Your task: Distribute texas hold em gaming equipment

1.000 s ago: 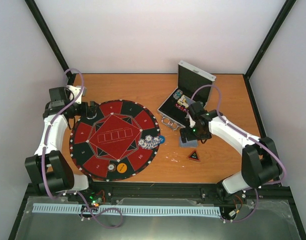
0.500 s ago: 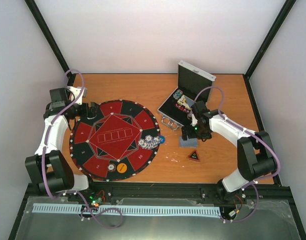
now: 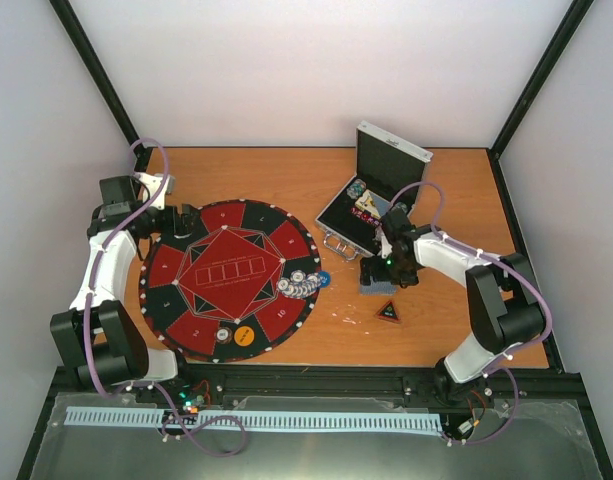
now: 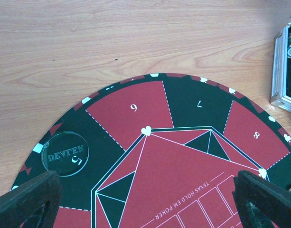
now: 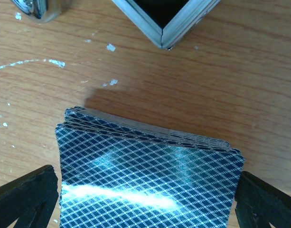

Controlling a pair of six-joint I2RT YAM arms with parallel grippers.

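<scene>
Bare table (image 3: pixel 236 175) ran along the far edge and into the far-left corner; I also had room at the near-right corner past the triangle marker (image 3: pixel 388 311). The open case (image 3: pixel 391 160), lid up, blocked the far-right side, its corner just beyond the card deck (image 5: pixel 150 175). The chip row (image 3: pixel 301 284) crowded the mat (image 3: pixel 229 270) at its right rim.

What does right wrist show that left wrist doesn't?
Right wrist only: the card deck, slightly fanned, framed by the open fingers of the right gripper, plus white flecks on the wood. Left wrist only: the round mat with segments 6, 7 and 8 and a clear disc on it, below the open left gripper. Both: the wooden table and part of the silver case.
</scene>
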